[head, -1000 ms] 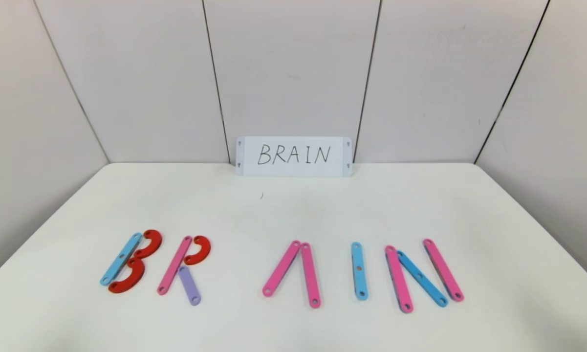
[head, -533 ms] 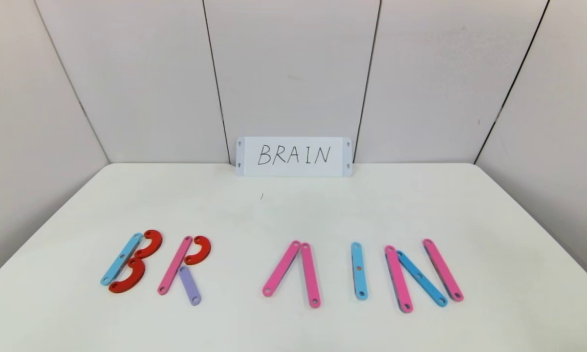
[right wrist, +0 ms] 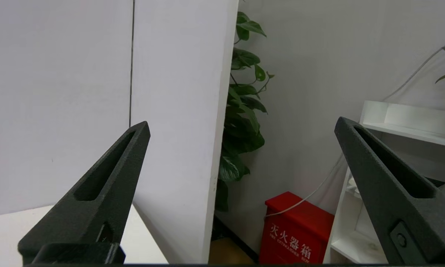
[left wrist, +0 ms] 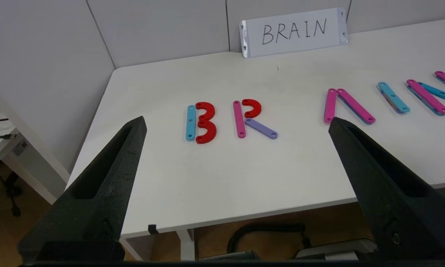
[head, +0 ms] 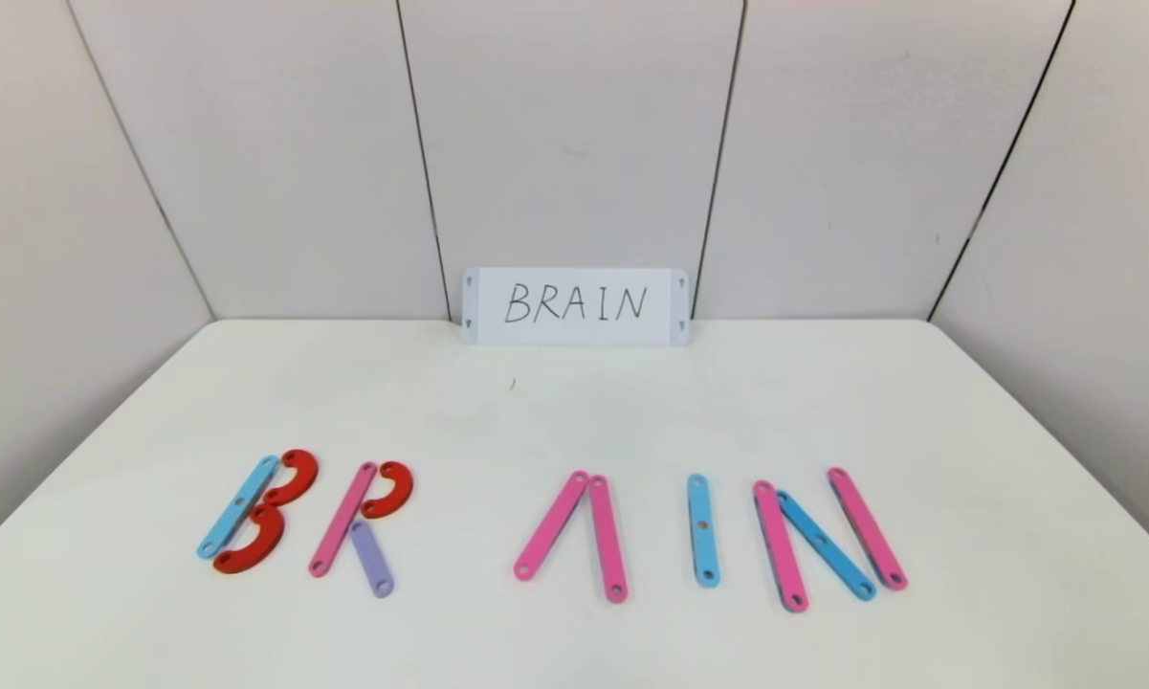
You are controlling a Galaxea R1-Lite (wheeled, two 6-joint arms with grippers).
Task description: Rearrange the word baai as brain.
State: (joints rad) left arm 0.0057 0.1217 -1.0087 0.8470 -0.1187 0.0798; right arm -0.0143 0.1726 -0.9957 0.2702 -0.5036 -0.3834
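Note:
The word lies in a row across the middle of the table. Its B (head: 254, 512) is a light-blue strip with two red arcs. The R (head: 359, 526) is a pink strip, a red arc and a purple strip. The A (head: 574, 534) is two pink strips meeting at the top, with no crossbar. The I (head: 701, 528) is one light-blue strip. The N (head: 828, 538) is two pink strips with a blue diagonal. My left gripper (left wrist: 237, 124) is open and empty, off the table's front edge, facing the B (left wrist: 201, 121) and R (left wrist: 252, 118). My right gripper (right wrist: 241, 128) is open and empty, off to the table's right side.
A white card with handwritten BRAIN (head: 575, 305) leans on the back wall. White panels close in the table (head: 574, 411) on three sides. The right wrist view shows a plant (right wrist: 242, 111), a red box (right wrist: 300, 230) and a white shelf (right wrist: 400, 126) beside the table.

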